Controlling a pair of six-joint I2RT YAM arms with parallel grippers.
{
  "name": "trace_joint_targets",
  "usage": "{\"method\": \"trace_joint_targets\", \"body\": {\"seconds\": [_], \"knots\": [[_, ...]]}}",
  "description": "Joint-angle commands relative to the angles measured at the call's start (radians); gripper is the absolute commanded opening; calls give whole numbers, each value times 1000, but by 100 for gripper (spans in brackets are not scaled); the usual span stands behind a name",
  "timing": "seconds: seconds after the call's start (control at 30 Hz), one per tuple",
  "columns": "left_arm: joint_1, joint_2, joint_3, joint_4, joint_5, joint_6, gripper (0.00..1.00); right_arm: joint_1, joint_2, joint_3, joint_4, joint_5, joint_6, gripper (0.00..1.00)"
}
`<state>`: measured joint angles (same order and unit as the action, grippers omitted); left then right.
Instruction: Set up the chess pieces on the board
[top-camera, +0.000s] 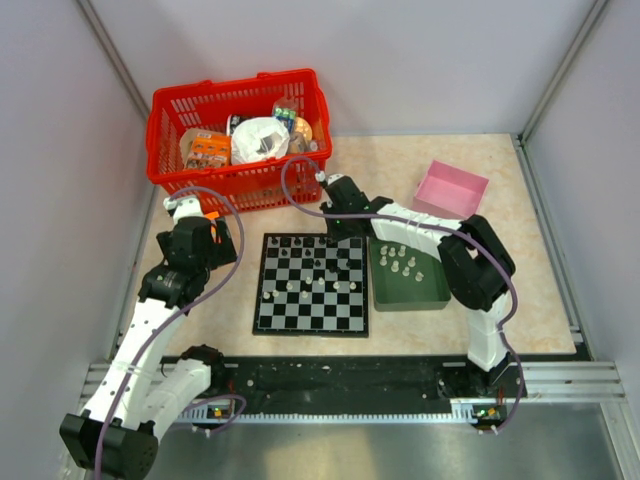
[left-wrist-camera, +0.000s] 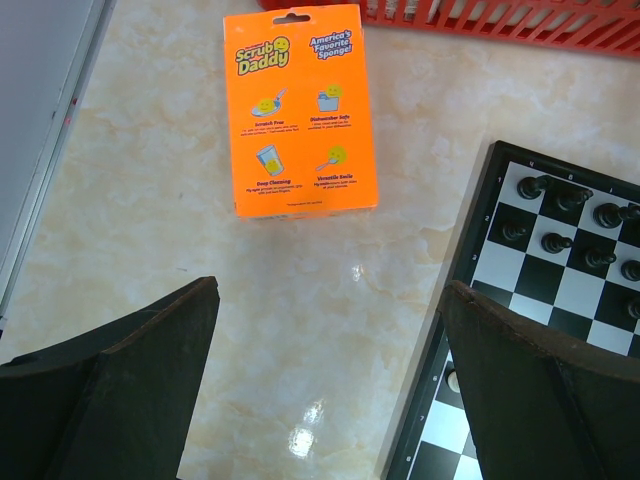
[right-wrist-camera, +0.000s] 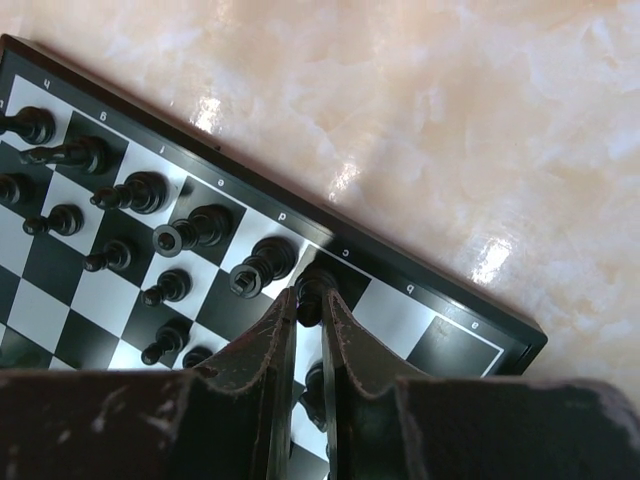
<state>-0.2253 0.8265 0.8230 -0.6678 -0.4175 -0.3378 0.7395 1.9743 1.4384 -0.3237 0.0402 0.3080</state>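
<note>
1. Your right hand (right-wrist-camera: 308, 300) is pinched shut on a small black chess piece (right-wrist-camera: 311, 281), which sits on the edge row of the black-and-white checkered board (right-wrist-camera: 375, 270).
2. Other black pieces (right-wrist-camera: 200, 228) stand just beside it along that row.
3. Your left hand (left-wrist-camera: 332, 290) hangs open over the beige marbled counter (left-wrist-camera: 150, 200), just left of the board.

We count one checkered board (top-camera: 300, 315), one dark green tray (top-camera: 410, 303), one pink box (top-camera: 452, 188), one red basket (top-camera: 240, 185), and one orange Scrub Daddy box (left-wrist-camera: 300, 110) on the desk (top-camera: 520, 300). Six black pieces (right-wrist-camera: 135, 192) line the board's edge row; roughly nine pale pieces (top-camera: 401, 250) lie in the tray.
</note>
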Motion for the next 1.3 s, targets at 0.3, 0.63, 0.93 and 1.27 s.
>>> {"method": "trace_joint_targets", "body": {"seconds": [0.3,0.63,0.93,1.27], "knots": [[-3,-21,18,19,-17,10,99,14,-25,45,-6,9,2,31],[-3,-27,16,20,-18,10,99,14,-153,-29,-21,-9,-10,39],[-3,-29,18,20,-18,10,99,14,-146,-90,-44,-37,14,39],[-3,-30,16,22,-18,10,99,14,-103,-84,-69,-71,16,39]]}}
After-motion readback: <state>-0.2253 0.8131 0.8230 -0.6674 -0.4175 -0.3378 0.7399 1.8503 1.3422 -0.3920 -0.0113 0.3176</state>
